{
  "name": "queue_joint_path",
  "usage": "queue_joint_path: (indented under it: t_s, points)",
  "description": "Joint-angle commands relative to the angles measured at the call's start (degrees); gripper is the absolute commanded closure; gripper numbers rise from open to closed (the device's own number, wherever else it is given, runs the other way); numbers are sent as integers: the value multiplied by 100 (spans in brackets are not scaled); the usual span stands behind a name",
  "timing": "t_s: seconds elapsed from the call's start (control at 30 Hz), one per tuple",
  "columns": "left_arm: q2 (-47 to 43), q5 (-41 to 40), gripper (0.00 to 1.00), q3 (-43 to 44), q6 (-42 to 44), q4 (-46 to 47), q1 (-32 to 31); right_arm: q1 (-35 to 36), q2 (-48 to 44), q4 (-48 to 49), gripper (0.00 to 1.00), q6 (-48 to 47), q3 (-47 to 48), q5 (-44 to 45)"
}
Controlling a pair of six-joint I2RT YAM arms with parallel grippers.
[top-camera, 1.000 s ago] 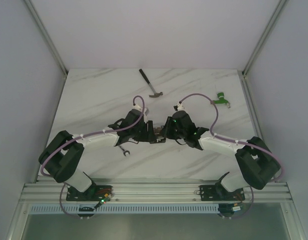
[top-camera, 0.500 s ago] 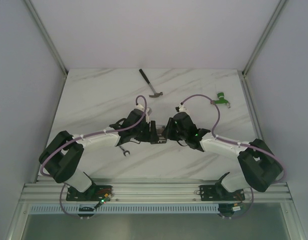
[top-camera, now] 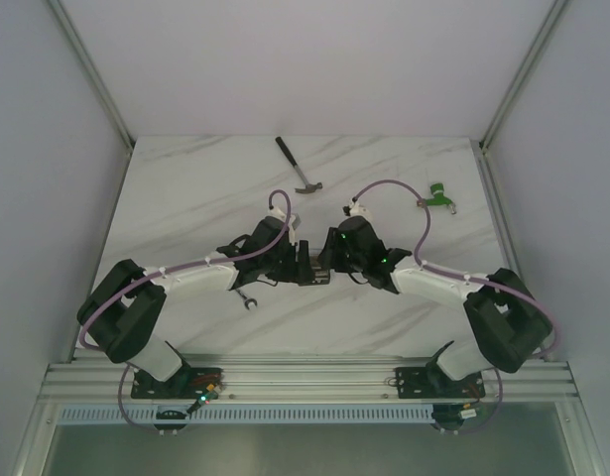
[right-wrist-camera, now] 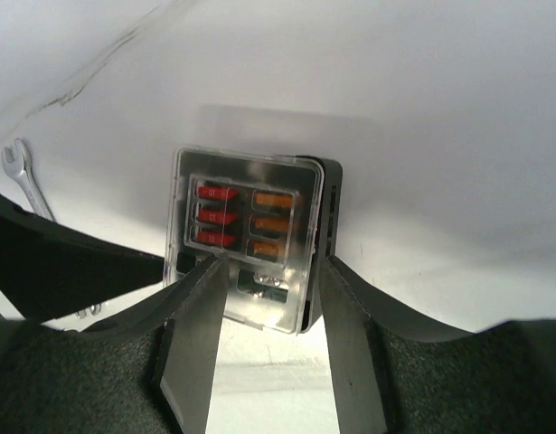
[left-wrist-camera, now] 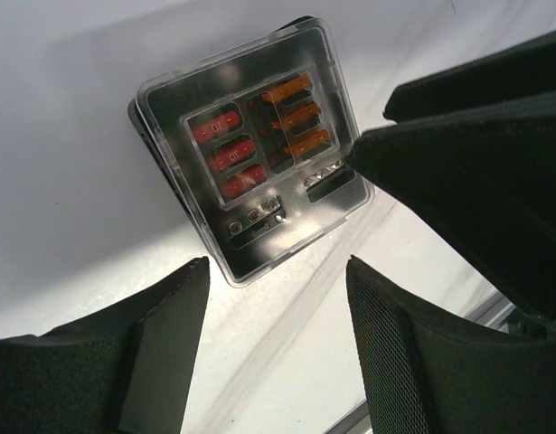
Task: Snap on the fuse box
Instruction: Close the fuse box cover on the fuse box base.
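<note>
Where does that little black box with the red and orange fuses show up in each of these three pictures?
Top external: fuse box at mid-table, just below the picture's centre.
Left wrist: fuse box upper centre, tilted.
Right wrist: fuse box at centre.
Landmark: the wrench, lower left of the box from above, shows at the right wrist view's left edge; the left wrist view misses it.
</note>
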Motion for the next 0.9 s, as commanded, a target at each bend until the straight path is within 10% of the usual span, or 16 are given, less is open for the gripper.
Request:
queue_joint_path:
  t_s: [0.0, 0.87]
  points:
    - [80, 62, 29, 97, 3, -83, -24, -82, 257, -71, 48, -281, 322, 160]
    - [86, -146, 60, -129, -155, 150, 190, -269, 460, 324, 42, -221, 66, -774]
